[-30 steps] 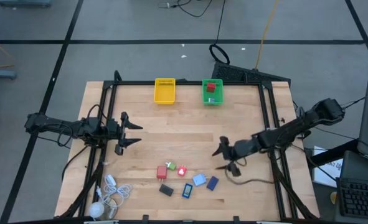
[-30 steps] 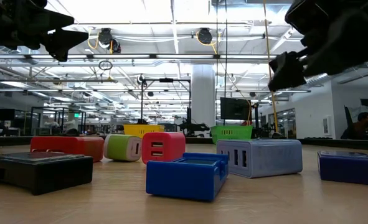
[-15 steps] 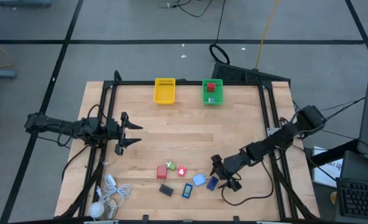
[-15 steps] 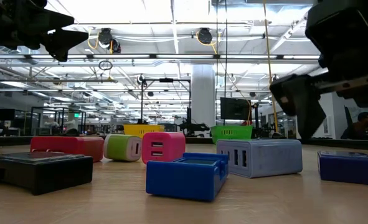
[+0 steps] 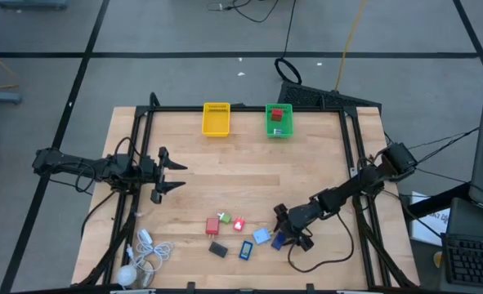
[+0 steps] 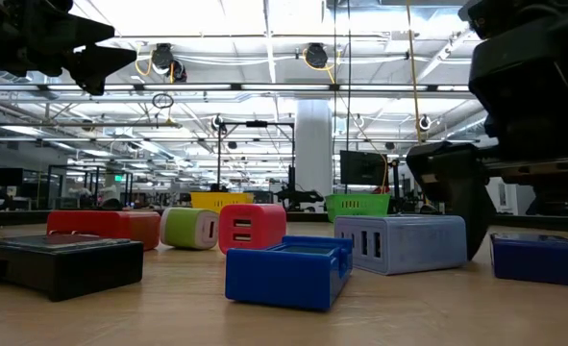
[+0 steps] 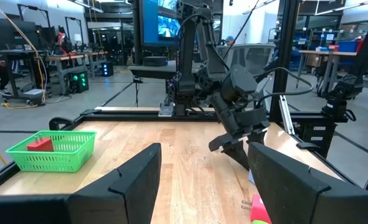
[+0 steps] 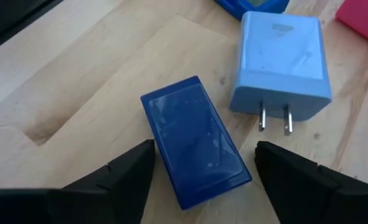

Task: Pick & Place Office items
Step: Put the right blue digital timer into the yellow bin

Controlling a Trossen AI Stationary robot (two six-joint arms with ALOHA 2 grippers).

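The office items lie near the table's near edge: red (image 5: 212,226), green (image 5: 225,218), pink (image 5: 239,224), black (image 5: 217,250), blue (image 5: 246,249), a light blue plug block (image 5: 261,237) and a flat dark blue block (image 5: 279,242). My right gripper (image 8: 203,155) is open and low over the dark blue block (image 8: 196,149). Its fingers stand on either side of the block without touching it. The block lies flat on the wood. My left gripper (image 5: 174,171) is open and waits above the table's left side.
A yellow basket (image 5: 216,119) and a green basket (image 5: 279,121) holding red pieces (image 5: 276,116) stand at the far edge. A white coiled cable (image 5: 149,250) with a ball (image 5: 125,276) lies at the near left corner. The light blue plug block (image 8: 280,62) sits close beside the dark blue one.
My right gripper has moved toward the table's near edge and has come down until its open fingers stand on either side of the dark blue block. The blocks have not moved.
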